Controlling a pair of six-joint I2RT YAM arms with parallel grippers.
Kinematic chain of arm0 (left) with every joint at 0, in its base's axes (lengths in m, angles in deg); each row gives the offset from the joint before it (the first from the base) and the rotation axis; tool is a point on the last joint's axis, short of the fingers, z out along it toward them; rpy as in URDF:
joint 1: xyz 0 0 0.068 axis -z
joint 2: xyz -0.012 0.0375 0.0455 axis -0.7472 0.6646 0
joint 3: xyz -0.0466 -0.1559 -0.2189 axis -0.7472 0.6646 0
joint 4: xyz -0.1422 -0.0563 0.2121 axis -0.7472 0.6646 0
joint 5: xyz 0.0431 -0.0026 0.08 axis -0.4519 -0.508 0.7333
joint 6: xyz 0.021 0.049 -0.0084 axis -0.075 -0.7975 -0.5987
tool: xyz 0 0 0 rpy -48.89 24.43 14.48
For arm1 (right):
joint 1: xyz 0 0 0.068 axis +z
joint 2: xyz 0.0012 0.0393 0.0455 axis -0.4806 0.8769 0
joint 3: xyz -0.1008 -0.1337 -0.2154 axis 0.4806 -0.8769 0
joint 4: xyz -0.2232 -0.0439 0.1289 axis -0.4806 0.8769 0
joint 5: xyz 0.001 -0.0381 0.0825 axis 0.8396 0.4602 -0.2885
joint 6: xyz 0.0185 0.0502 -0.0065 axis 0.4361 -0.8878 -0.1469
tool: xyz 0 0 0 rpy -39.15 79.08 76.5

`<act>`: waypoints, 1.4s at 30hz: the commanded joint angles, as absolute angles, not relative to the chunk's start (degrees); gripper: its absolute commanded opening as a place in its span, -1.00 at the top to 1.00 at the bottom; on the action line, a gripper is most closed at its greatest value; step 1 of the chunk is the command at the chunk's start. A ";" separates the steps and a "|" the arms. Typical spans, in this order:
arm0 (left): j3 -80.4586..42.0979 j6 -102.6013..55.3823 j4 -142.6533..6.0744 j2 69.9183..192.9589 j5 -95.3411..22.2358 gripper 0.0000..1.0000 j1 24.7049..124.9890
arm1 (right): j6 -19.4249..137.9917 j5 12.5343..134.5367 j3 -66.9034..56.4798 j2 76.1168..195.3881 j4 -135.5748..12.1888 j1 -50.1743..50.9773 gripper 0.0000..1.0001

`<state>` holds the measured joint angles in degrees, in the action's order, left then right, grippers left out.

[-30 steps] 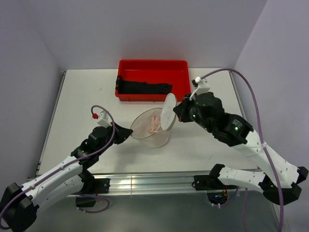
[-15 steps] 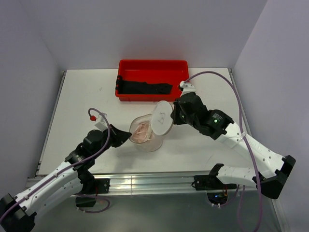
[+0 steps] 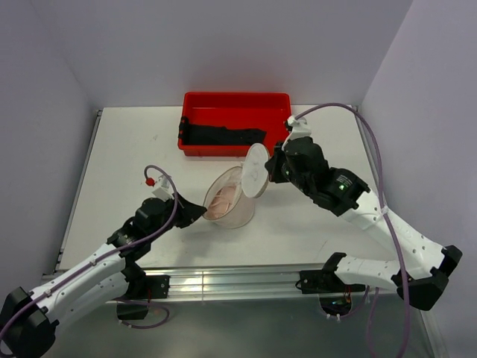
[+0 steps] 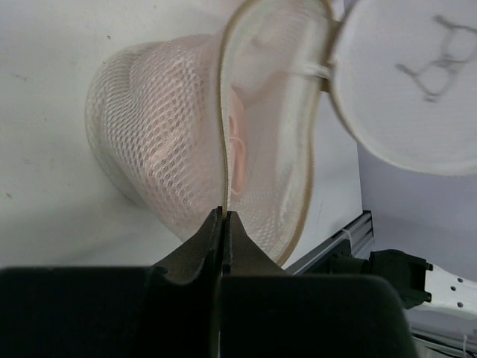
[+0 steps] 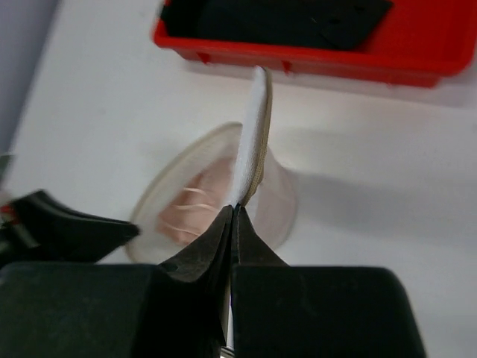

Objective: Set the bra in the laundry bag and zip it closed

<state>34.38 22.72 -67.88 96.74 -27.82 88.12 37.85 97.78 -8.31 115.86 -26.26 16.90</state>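
Note:
The laundry bag [image 3: 237, 209] of white mesh stands on its base mid-table, mouth tilted up and open. The pale pink bra [image 3: 223, 200] is bunched inside it, straps showing [image 5: 195, 203]. My left gripper [image 3: 201, 212] is shut on the bag's tan rim [image 4: 221, 149] at the near-left side. The round lid [image 3: 256, 169] stands up from the bag's right side, its dark drawing facing left [image 4: 436, 60]. My right gripper [image 3: 271, 170] is shut on the lid's edge [image 5: 256, 134], seen edge-on in the right wrist view.
A red tray [image 3: 277, 103] holding a black garment [image 3: 223, 136] stands just behind the bag. The table's near metal rail [image 3: 238, 282] runs in front of the arm bases. Walls close in the left, back and right.
The lid tipped down over the bag mouth half a second ago and now stands up again, turned more edge-on. The bag and my left gripper shifted slightly right.

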 commanded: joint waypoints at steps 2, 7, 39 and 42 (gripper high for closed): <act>31.11 21.33 -69.72 94.80 -30.41 1.00 87.99 | 38.67 105.52 -9.49 114.62 -23.44 15.05 1.00; 27.41 18.87 -62.59 90.85 -24.52 0.99 87.99 | 40.17 101.50 -12.19 109.88 -25.88 14.96 1.00; 24.18 17.56 -49.57 87.84 -5.53 -0.10 87.72 | 28.92 88.37 -40.07 106.17 -46.92 13.46 0.40; 21.98 16.06 -50.27 88.81 -4.92 -0.19 87.55 | 29.53 89.43 -39.45 106.53 -45.77 13.29 0.24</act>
<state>27.10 18.92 -47.57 88.17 -7.14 87.99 29.19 87.64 -40.62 106.35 -45.05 13.88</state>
